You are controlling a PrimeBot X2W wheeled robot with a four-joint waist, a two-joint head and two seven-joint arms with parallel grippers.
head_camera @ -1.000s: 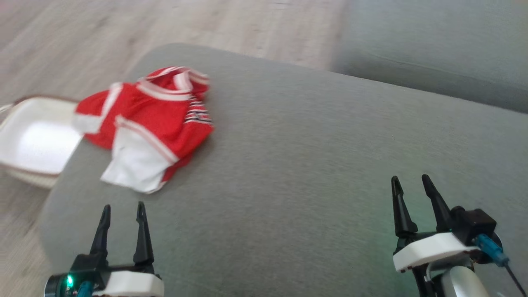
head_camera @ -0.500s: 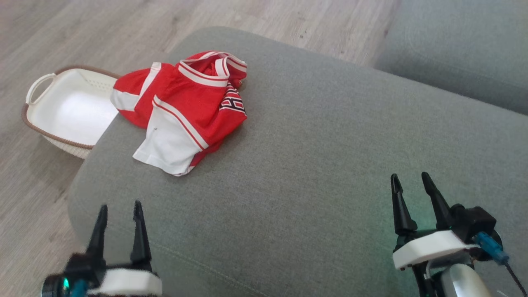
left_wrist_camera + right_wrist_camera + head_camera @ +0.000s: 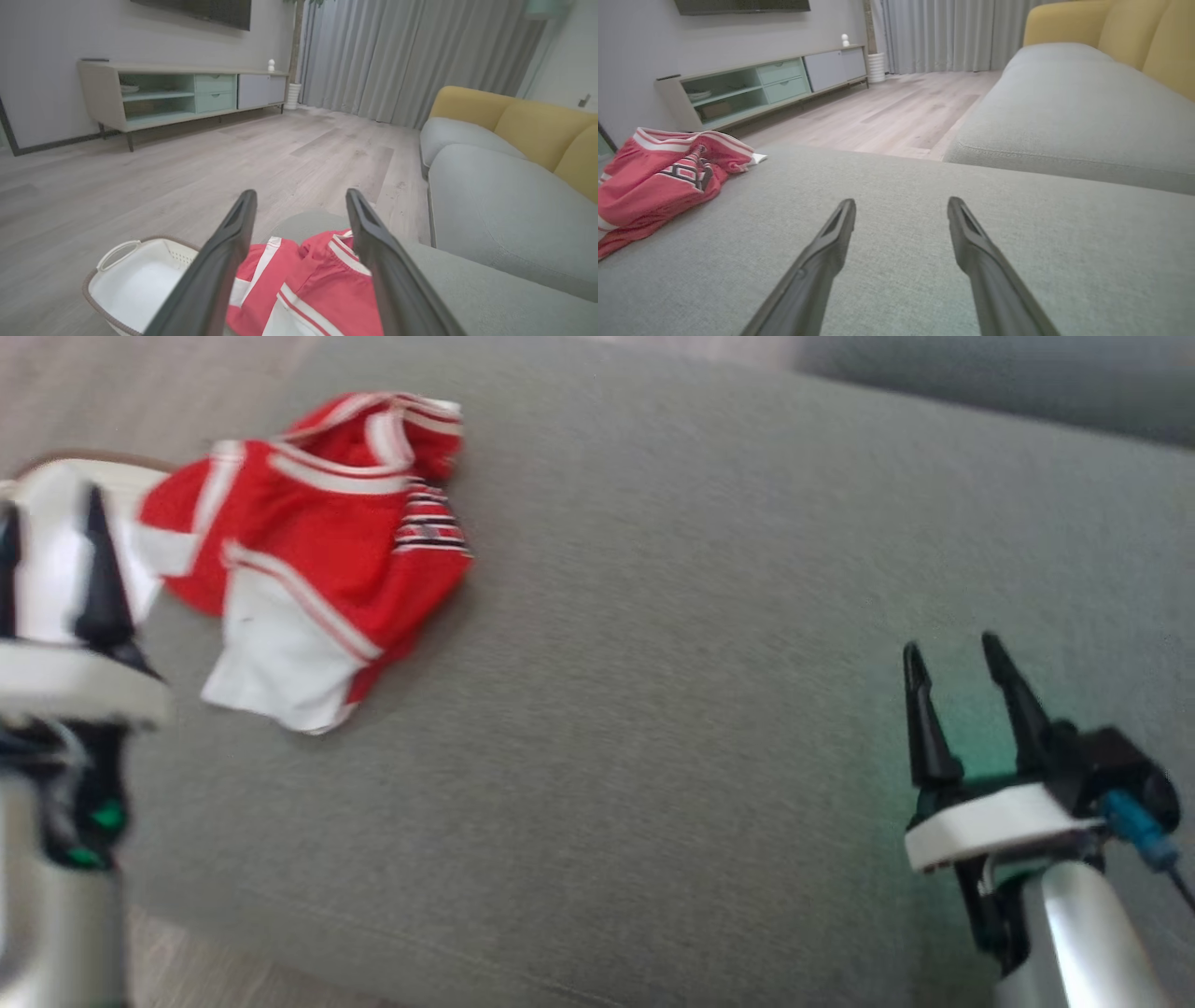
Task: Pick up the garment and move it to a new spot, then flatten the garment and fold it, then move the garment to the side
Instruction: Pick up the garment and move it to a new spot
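A crumpled red and white garment (image 3: 308,560) lies near the far left corner of the grey cushion (image 3: 672,644). My left gripper (image 3: 51,523) is raised at the left edge of the head view, open and empty, just left of the garment. In the left wrist view its fingers (image 3: 219,270) straddle the sight of the garment (image 3: 317,289) below. My right gripper (image 3: 948,653) hovers open over the cushion's right part, far from the garment. The right wrist view has the garment (image 3: 663,177) at far left and bare cushion (image 3: 1017,233) ahead of the right gripper (image 3: 901,205).
A white basket (image 3: 135,280) with a brown rim stands on the wooden floor (image 3: 187,177) just beyond the cushion's left end. A second grey sofa seat (image 3: 495,205) with yellow backrests lies to the right. A low TV cabinet (image 3: 177,93) lines the far wall.
My left arm has risen and moved forward to the garment's left side. The head camera has shifted, so the whole scene slid. The right gripper stays open in much the same place.
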